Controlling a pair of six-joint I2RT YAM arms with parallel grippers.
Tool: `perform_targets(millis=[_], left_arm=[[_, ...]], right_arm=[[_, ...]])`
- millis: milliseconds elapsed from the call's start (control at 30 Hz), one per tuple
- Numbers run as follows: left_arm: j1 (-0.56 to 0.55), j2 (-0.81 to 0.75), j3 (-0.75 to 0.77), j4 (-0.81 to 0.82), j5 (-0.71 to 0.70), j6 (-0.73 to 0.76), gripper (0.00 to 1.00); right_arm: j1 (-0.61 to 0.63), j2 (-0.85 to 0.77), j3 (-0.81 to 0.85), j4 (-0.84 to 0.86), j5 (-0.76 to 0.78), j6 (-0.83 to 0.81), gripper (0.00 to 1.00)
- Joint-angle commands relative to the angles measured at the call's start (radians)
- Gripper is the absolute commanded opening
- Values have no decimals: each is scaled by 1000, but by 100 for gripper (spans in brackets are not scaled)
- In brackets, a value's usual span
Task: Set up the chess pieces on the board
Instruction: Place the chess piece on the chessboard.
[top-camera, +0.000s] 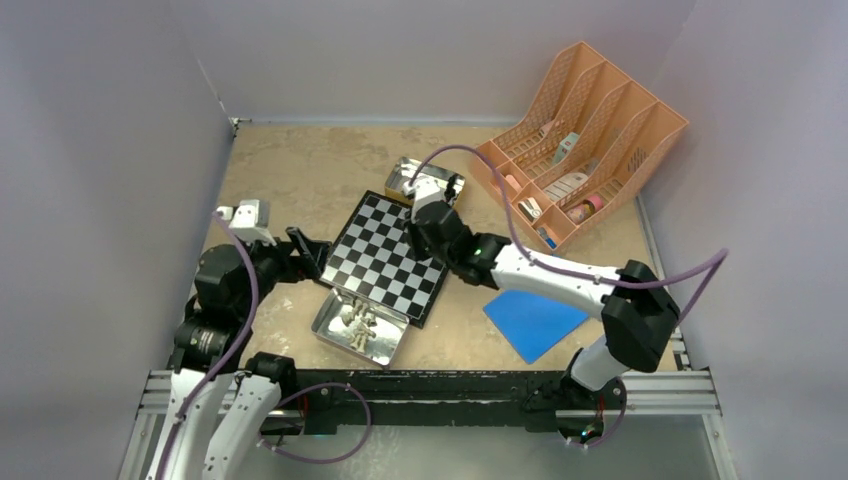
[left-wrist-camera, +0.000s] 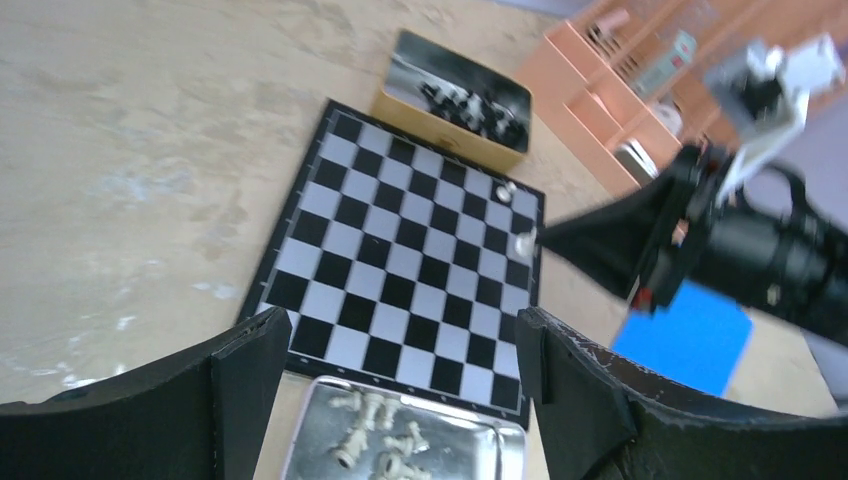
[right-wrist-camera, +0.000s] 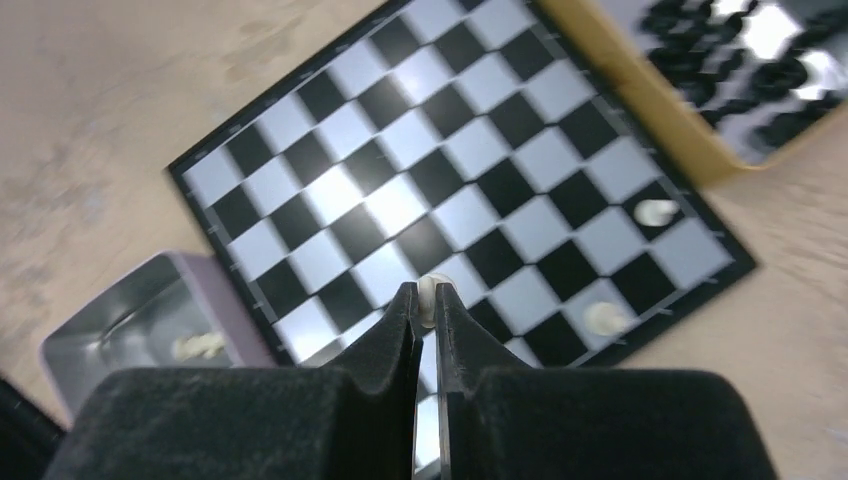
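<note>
Cream piece (right-wrist-camera: 429, 287) pinched in right gripper (right-wrist-camera: 426, 300) shows only in its wrist view (left gripper (left-wrist-camera: 400, 328) gapes).

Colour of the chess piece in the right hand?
Cream-white. The chess piece shows best in the right wrist view, pinched in the right hand.

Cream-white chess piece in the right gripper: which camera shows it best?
Right wrist view: the cream-white chess piece sits pinched in the right gripper over the black-and-white checkered board. The top view hides it beneath the gripper; the left wrist view shows only that gripper, blurred.
</note>
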Motion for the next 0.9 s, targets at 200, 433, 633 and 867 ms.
perform_targets(millis=[200,433,633,867], left_arm=[[5,149,-31,80,250,69,82],[5,78,-36,40,89,47,81],[5,69,-45,51,117,48,81],[5,89,-43,50,138,49,81]], right_arm=[[-226,-55,-3,-126,56,17,7],[-281,33,17,-150,47,50,7],[-296,70,4,-105,22,63,7],[-314,115,5,-74,14,83,8]])
